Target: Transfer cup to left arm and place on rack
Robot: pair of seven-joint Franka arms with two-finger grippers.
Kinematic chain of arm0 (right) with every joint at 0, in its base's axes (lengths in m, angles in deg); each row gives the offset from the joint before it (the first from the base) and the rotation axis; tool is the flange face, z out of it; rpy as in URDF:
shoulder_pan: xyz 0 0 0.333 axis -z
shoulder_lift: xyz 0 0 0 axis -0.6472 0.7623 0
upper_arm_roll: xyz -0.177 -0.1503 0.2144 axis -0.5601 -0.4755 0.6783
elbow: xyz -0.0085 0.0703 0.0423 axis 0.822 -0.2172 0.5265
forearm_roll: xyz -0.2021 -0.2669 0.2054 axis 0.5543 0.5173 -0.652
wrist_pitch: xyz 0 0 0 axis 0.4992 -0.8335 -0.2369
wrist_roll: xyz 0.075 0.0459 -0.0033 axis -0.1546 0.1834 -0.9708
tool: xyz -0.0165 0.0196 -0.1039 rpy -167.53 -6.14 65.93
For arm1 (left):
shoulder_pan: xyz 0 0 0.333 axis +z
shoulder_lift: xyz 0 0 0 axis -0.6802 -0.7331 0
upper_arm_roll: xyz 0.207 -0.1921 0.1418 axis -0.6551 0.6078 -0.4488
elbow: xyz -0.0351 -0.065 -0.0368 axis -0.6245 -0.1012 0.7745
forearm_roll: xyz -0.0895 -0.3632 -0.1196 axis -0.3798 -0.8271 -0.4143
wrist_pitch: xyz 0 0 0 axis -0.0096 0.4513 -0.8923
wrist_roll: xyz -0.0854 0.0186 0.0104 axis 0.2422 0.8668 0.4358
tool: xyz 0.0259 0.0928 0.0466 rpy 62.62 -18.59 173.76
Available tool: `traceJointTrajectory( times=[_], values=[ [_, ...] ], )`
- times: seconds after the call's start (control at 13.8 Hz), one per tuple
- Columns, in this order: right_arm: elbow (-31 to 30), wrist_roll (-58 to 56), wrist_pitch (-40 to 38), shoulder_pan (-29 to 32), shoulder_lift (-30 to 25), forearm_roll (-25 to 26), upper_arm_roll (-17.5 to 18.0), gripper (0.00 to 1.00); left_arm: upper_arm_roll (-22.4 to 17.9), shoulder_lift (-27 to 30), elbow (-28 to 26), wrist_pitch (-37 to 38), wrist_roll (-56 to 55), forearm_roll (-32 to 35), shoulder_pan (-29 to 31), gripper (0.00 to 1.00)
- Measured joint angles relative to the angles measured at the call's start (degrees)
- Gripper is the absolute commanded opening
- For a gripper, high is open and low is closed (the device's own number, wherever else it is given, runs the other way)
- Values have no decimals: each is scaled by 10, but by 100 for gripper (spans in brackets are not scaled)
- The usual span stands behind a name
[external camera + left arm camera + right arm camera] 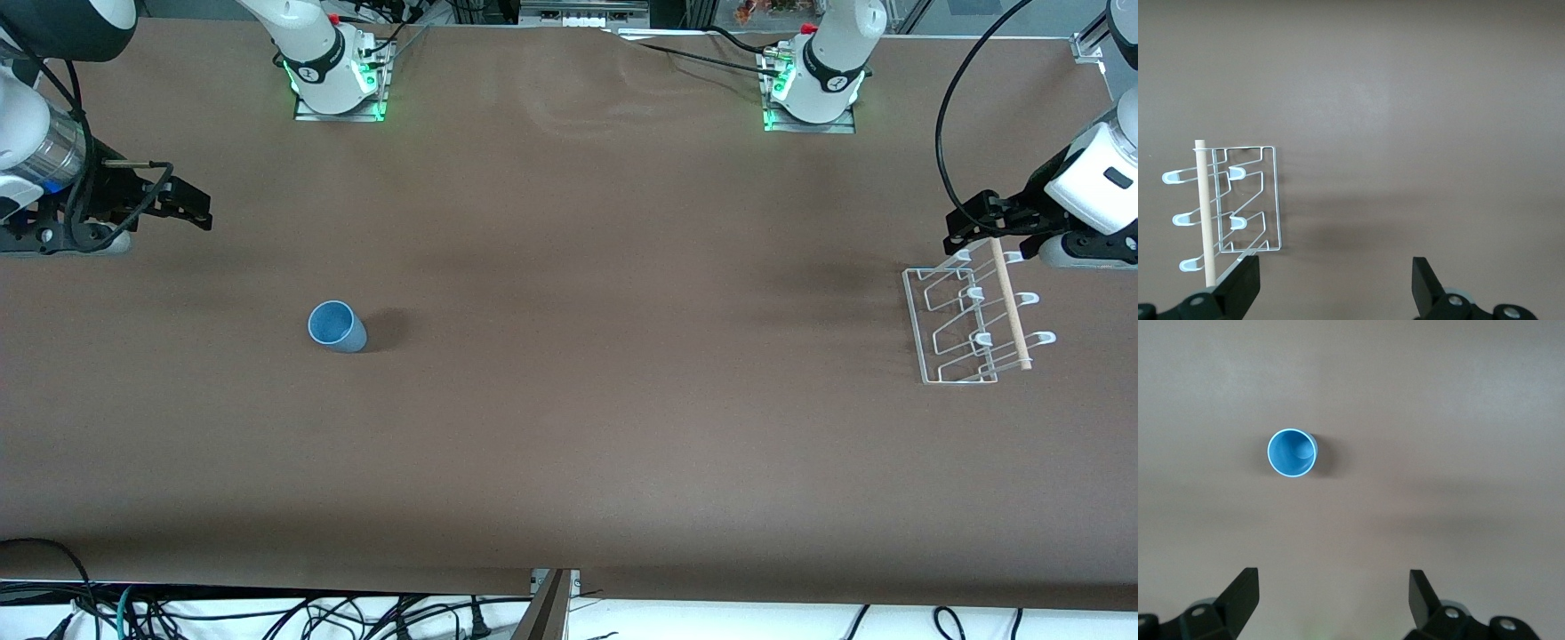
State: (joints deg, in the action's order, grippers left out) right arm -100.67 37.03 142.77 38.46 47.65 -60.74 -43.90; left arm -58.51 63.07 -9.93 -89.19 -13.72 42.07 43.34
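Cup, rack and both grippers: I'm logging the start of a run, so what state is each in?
Cup: upright on the table, mouth up, empty, untouched.
Rack: on the table at the left arm's end, hooks bare, dowel across it.
Left gripper: jaws open, above the rack's edge.
Right gripper: jaws open, holding nothing.

Light falls evenly and softly from overhead onto the brown table (569, 400), a paler sheen near twelve o'clock; the cup (337, 326) throws a short, diffuse shadow toward three o'clock; a dim smudge of shade lies beside the rack (971, 316) at nine o'clock; green lamps glow at both arm bases; the focus is crisp throughout.
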Motion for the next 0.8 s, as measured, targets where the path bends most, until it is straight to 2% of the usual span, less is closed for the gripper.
traceJointTrajectory(
  times=[0.8],
  values=[
    [0,-1,-6,-2,4,0,1,99,0,0,0,0,0,0,0,100]
  ],
)
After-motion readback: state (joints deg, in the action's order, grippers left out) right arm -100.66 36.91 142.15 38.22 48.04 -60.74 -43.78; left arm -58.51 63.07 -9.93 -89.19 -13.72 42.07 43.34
